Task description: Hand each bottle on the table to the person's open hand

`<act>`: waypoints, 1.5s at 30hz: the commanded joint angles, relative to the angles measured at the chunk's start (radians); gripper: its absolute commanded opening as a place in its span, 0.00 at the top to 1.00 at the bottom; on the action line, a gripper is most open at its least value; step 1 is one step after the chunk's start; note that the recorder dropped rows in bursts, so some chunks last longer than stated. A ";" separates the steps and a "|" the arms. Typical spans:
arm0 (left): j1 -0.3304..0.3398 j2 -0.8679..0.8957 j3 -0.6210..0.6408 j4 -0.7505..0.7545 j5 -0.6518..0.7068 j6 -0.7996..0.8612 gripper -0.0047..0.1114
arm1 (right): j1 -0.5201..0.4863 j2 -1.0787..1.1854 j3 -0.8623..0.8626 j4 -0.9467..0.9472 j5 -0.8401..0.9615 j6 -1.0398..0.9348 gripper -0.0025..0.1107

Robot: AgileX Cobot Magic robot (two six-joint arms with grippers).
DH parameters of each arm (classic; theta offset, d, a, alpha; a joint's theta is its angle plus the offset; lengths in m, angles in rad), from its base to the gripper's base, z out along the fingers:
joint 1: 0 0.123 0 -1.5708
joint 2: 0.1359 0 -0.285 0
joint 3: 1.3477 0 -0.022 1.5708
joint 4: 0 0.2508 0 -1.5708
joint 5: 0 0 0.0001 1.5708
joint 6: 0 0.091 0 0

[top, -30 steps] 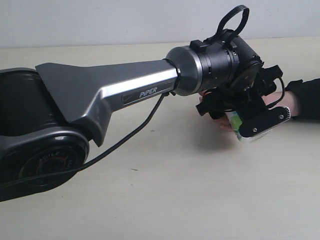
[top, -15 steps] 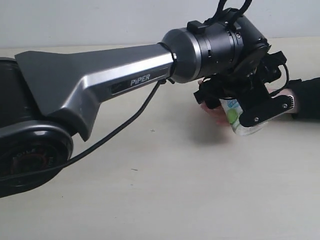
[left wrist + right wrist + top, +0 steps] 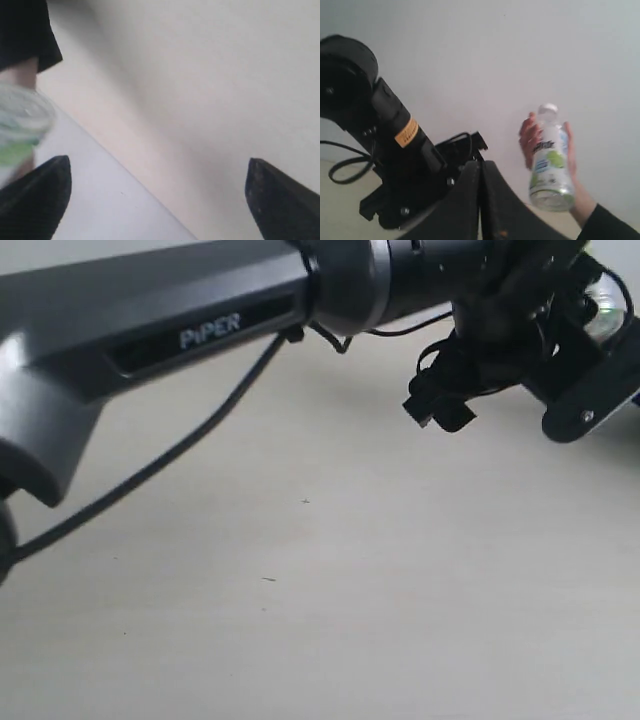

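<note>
A clear bottle [image 3: 547,162] with a white cap and a green label stands upright in the person's hand [image 3: 526,140], whose fingers are curled round it above the table [image 3: 300,600]. My left gripper [image 3: 157,162] is open and empty, with the bottle [image 3: 20,125] blurred beside one finger, apart from it. In the exterior view the left gripper [image 3: 510,415] hangs at the upper right, and a sliver of the bottle [image 3: 603,322] shows behind it. My right gripper [image 3: 480,167] is shut on nothing, its fingers pressed together. No other bottle is in view.
The left arm [image 3: 200,330] stretches across the top of the exterior view with a black cable [image 3: 150,475] looping under it. The person's black sleeve [image 3: 610,225] comes in from the right. A pale wall [image 3: 520,50] stands behind the table.
My left gripper has let go of the green-label bottle and risen away from the hand. The person now holds the bottle, lifted off the table.
</note>
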 commanded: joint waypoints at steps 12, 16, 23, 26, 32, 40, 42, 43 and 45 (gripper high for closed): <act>-0.004 -0.161 0.027 -0.029 0.220 -0.672 0.20 | 0.000 -0.005 0.005 -0.005 -0.003 0.000 0.98; -0.004 -0.161 0.048 -0.014 0.220 -0.838 0.45 | 0.000 -0.005 0.005 -0.005 -0.003 0.000 0.98; -0.002 -0.191 0.073 -0.043 0.220 -1.180 0.96 | 0.000 -0.005 0.005 -0.005 -0.003 0.000 0.98; -0.002 -0.241 0.150 -0.110 0.220 -1.251 0.96 | 0.000 -0.005 0.005 -0.005 -0.003 0.000 0.98; -0.002 -0.476 0.494 -0.212 0.061 -1.299 0.96 | 0.000 -0.005 0.005 -0.005 -0.003 -0.002 0.98; -0.002 -1.148 1.201 -0.219 -0.411 -1.393 0.96 | 0.000 -0.005 0.005 0.024 -0.003 -0.002 0.98; -0.002 -1.340 1.307 -0.219 -0.397 -1.409 0.96 | 0.000 -0.005 0.005 0.024 -0.003 -0.002 0.98; -0.002 -1.401 1.338 -0.219 -0.395 -1.412 0.96 | 0.000 -0.005 0.005 0.024 -0.003 -0.002 0.98; -0.002 -1.594 1.407 -0.232 -0.399 -1.460 0.96 | 0.000 -0.005 0.005 0.024 -0.003 -0.002 0.98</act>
